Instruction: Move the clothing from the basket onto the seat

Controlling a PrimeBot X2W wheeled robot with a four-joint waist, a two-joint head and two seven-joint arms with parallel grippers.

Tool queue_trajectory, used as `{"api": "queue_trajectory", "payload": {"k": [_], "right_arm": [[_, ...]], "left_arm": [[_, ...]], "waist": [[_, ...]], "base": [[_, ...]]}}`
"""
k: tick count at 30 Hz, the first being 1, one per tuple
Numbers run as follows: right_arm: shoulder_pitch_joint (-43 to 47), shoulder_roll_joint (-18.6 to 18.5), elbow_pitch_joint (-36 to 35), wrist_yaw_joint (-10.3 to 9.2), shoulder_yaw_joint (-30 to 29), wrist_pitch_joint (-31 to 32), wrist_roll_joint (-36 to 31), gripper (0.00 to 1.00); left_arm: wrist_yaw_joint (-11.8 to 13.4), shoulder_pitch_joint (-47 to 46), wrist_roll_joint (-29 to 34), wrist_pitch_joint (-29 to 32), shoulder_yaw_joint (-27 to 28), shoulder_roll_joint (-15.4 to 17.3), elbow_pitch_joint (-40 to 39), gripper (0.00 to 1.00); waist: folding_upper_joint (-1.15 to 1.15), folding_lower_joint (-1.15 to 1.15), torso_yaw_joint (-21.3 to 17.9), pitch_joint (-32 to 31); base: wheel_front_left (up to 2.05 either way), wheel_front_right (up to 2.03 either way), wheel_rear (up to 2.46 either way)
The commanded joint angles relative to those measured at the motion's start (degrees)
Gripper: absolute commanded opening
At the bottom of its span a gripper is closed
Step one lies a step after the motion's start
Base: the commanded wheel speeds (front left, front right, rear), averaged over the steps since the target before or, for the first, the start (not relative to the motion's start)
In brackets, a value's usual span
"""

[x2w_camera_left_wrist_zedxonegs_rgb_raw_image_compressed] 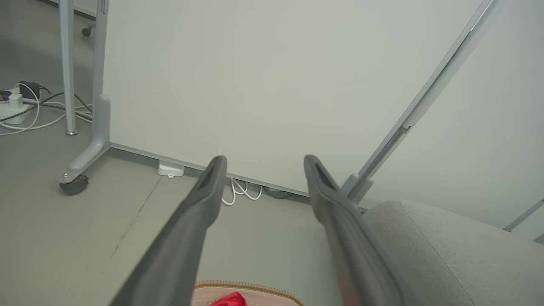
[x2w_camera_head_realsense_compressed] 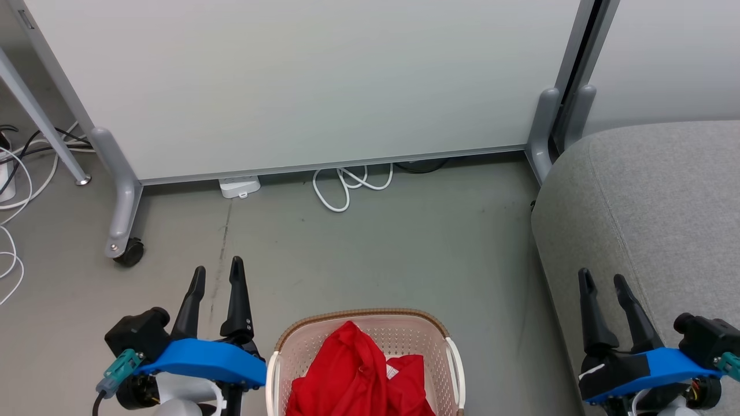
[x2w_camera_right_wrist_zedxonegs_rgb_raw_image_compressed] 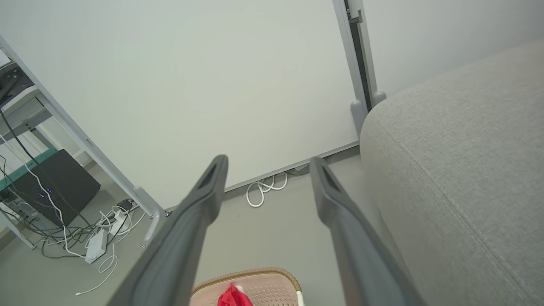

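Red clothing (x2w_camera_head_realsense_compressed: pixel 358 372) lies bunched in the cream perforated basket (x2w_camera_head_realsense_compressed: pixel 425 341), which stands on the floor at the bottom centre of the head view; a small white patch shows among the red folds. The basket's brown rim (x2w_camera_left_wrist_zedxonegs_rgb_raw_image_compressed: pixel 250 287) and a tip of red cloth (x2w_camera_right_wrist_zedxonegs_rgb_raw_image_compressed: pixel 231 295) peek in at the bottom of both wrist views. The grey seat (x2w_camera_head_realsense_compressed: pixel 653 202) rises at the right. My left gripper (x2w_camera_head_realsense_compressed: pixel 218 273) hangs open left of the basket, holding nothing. My right gripper (x2w_camera_head_realsense_compressed: pixel 603 280) hangs open beside the seat's front corner, holding nothing.
A pale partition panel (x2w_camera_head_realsense_compressed: pixel 300 81) on grey wheeled feet (x2w_camera_head_realsense_compressed: pixel 124 245) stands across the far side. White cable loops (x2w_camera_head_realsense_compressed: pixel 347 185) and a white adapter (x2w_camera_head_realsense_compressed: pixel 239 186) lie at its base. More cables (x2w_camera_head_realsense_compressed: pixel 11 190) trail at the far left. Bare grey floor (x2w_camera_head_realsense_compressed: pixel 381 254) lies between basket and panel.
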Motion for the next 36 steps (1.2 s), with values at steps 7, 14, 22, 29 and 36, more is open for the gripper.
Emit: {"api": "queue_trajectory", "payload": {"k": [7,14,22,29,36], "right_arm": [[-0.73,-0.45,-0.89,0.1,0.46,-1.32,-4.9,1.0],[-0.31,-0.46,-1.59,0.12,0.36,-2.05,-9.57,1.0],[0.32,-0.48,-2.69,0.13,0.53,-2.43,-13.18,1.0],[0.8,-0.49,-3.73,0.13,0.9,-2.95,-16.6,1.0],[1.34,-0.48,-4.73,0.14,1.04,-3.4,-19.81,1.0]], "left_arm": [[0.38,-1.27,4.0,-1.37,-0.39,0.21,-0.07,1.0],[0.42,-1.52,7.8,-2.43,-0.98,-0.01,0.09,1.0],[0.5,-1.56,10.68,-3.32,-1.65,-0.22,0.72,1.0],[0.87,-1.47,13.12,-4.14,-1.86,-0.39,0.97,1.0],[0.97,-1.32,15.54,-4.95,-2.09,-0.44,0.95,1.0]], "waist": [[0.0,0.0,-0.24,0.02],[0.0,0.0,-0.45,-0.03],[0.0,0.0,-0.36,0.1],[0.0,0.0,-0.42,0.32],[0.0,0.0,-0.53,0.48]], "base": [[0.0,0.0,0.0],[0.0,0.0,0.0],[0.0,0.0,0.0],[0.0,0.0,0.0],[0.0,0.0,0.0]]}}
